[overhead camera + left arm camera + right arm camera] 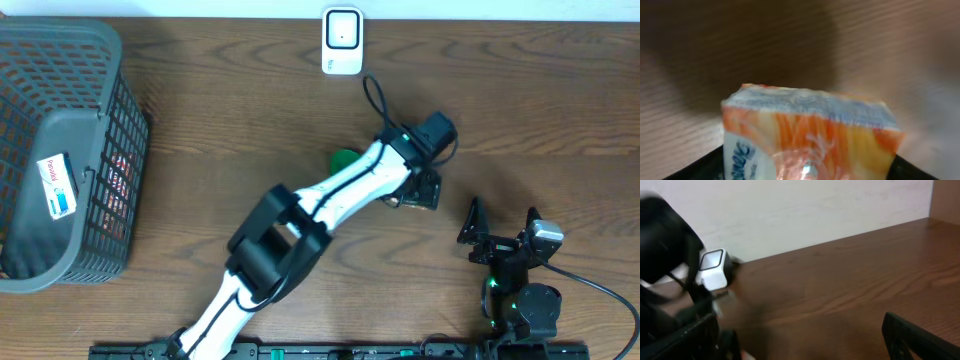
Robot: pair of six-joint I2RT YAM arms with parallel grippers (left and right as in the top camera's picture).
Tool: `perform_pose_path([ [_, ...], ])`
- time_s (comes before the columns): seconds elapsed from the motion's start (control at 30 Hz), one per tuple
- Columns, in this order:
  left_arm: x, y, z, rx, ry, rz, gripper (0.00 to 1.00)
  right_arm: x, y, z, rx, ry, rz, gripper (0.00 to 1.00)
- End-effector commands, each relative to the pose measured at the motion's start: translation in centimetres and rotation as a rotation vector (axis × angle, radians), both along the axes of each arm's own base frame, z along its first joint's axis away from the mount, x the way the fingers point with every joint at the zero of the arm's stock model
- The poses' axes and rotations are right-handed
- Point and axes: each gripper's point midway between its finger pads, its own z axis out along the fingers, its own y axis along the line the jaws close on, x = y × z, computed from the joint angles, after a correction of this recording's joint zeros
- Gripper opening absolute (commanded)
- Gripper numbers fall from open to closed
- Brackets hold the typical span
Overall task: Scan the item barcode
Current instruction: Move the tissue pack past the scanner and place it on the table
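Filling the left wrist view, an orange packet (810, 140) barely shows overhead.

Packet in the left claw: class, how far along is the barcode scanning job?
Done: the orange packet was gripped in the left claw. In hand: letting it go onto the table; it is not yet at the white scanner. Left: show its barcode to the scanner. The right claw stands open, holding nothing.
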Motion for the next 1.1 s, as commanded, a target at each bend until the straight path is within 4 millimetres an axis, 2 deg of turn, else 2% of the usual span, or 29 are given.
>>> perform_pose_path([
  [0.0, 1.7, 1.2, 0.4, 0.055, -0.089, 0.003, 0.93, 0.0, -0.3, 0.0, -0.013, 0.000, -0.009, 0.99],
  [0.07, 2.7, 1.5, 2.3, 0.061, -0.161, -0.050, 0.99, 0.0, -0.3, 0.0, -0.013, 0.000, -0.009, 0.99],
  [0.17, 4.6, 2.1, 7.9, 0.052, -0.293, -0.120, 0.99, 0.0, -0.3, 0.0, -0.013, 0.000, -0.009, 0.99],
  [0.27, 6.3, 3.1, 17.1, -0.021, -0.462, -0.162, 0.99, 0.0, -0.3, 0.0, -0.013, 0.000, -0.009, 0.99],
  [0.33, 6.8, 5.0, 25.6, -0.107, -0.615, -0.159, 1.00, 0.0, -0.3, 0.0, -0.013, 0.000, -0.009, 0.99],
  [0.37, 6.8, 6.1, 29.1, -0.144, -0.682, -0.149, 1.00, 0.0, -0.3, 0.0, -0.013, 0.000, -0.009, 0.99],
  [0.4, 6.5, 7.7, 33.2, -0.184, -0.764, -0.134, 1.00, 0.0, -0.3, 0.0, -0.013, 0.000, -0.009, 0.99],
  [0.47, 5.7, 11.6, 39.7, -0.233, -0.908, -0.098, 1.00, 0.0, -0.3, 0.0, -0.013, 0.000, -0.009, 0.99],
  [0.5, 5.3, 14.3, 42.6, -0.240, -0.975, -0.051, 1.00, 0.0, -0.3, 0.0, -0.013, 0.000, -0.009, 0.99],
  [0.57, 5.1, 21.9, 46.5, -0.179, -1.084, 0.128, 1.00, 0.0, -0.3, 0.0, -0.013, 0.000, -0.009, 0.99],
  [0.63, 4.8, 28.8, 48.1, -0.104, -1.120, 0.333, 1.00, 0.0, -0.3, 0.0, -0.013, 0.000, -0.009, 0.99],
  [0.7, 4.3, 36.1, 48.4, -0.034, -1.113, 0.567, 1.00, 0.0, -0.3, 0.0, -0.013, 0.000, -0.009, 0.99],
  [0.73, 3.8, 40.1, 48.0, 0.005, -1.090, 0.708, 1.00, 0.0, -0.3, 0.0, -0.013, 0.000, -0.009, 0.99],
  [0.77, 2.7, 45.6, 46.8, 0.060, -1.033, 0.927, 1.00, 0.0, -0.3, 0.0, -0.013, 0.000, -0.009, 0.99],
  [0.83, 1.3, 51.0, 44.5, 0.125, -0.936, 1.143, 1.00, 0.0, -0.3, 0.0, -0.013, 0.000, -0.009, 0.99],
  [0.93, 0.2, 56.1, 40.3, 0.188, -0.764, 1.313, 1.00, 0.0, -0.3, 0.0, -0.013, 0.000, -0.009, 0.99],
  [1.07, 1.2, 59.8, 34.9, 0.264, -0.576, 1.338, 1.00, 0.0, -0.3, 0.0, -0.013, 0.000, -0.009, 0.99],
])
